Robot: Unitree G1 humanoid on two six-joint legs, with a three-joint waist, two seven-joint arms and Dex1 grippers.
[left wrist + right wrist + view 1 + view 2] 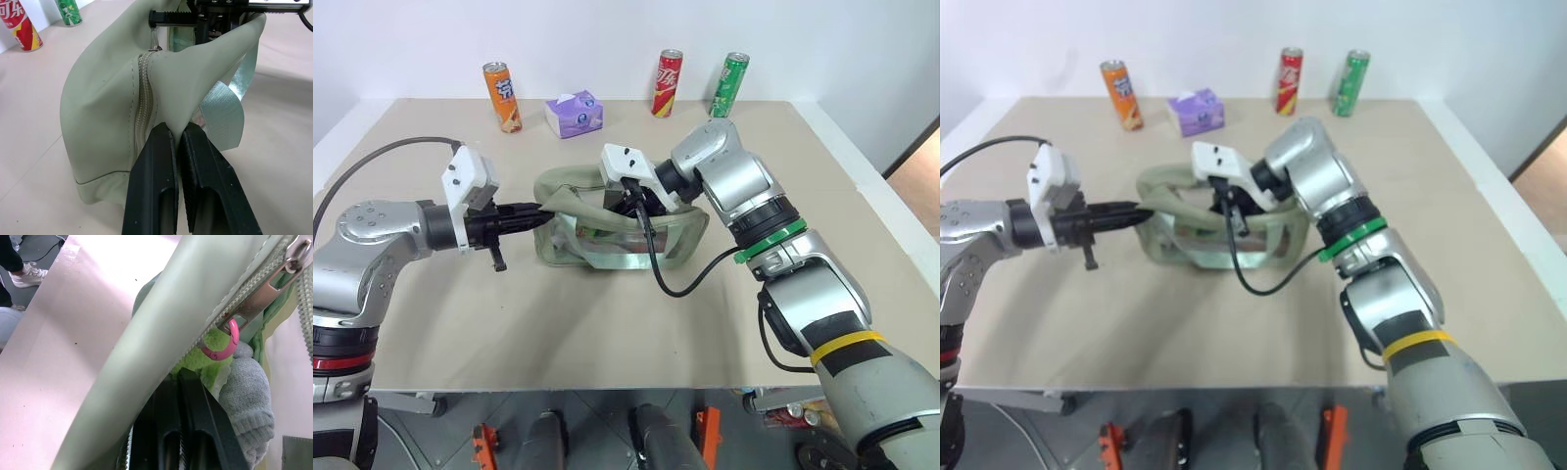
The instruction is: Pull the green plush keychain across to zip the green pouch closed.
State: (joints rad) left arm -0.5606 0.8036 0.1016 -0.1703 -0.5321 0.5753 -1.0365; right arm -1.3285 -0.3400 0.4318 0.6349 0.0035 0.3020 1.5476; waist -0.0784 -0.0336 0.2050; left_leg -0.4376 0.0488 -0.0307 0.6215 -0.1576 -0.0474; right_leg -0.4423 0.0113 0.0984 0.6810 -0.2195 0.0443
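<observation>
— While I stood by the counter (607, 333), the pouch (570, 191) lay near its middle, bunched up, its clear panel facing the robot.

— And the left tool (530, 210)?

— Its fingers (161, 196) were pressed together on a fold of the pouch's fabric at the left end, right beside the zipper (144, 107). The arm reached in level from the left.

— What about the right tool (634, 204)?

— It came down into the top of the pouch from the right, fingers (181, 431) pressed together. From its own wrist they sat tight against the keychain (208, 357), the lime fuzzy bit, but the pouch's edge hid the tips, so I couldn't tell whether they actually pinched it.

— Where was the keychain exactly?

— Just inside the open mouth, hanging off the metal zipper pull (264, 293) by a small pink ring (222, 345). Something grey and knitted (247, 401) lay beside it in the pouch.

— Anything else on the counter?

— Along the far edge, well apart from the pouch: an orange can (501, 96), a purple tissue box (574, 114), a red can (668, 82) and a green can (729, 84), the cans all upright.
</observation>
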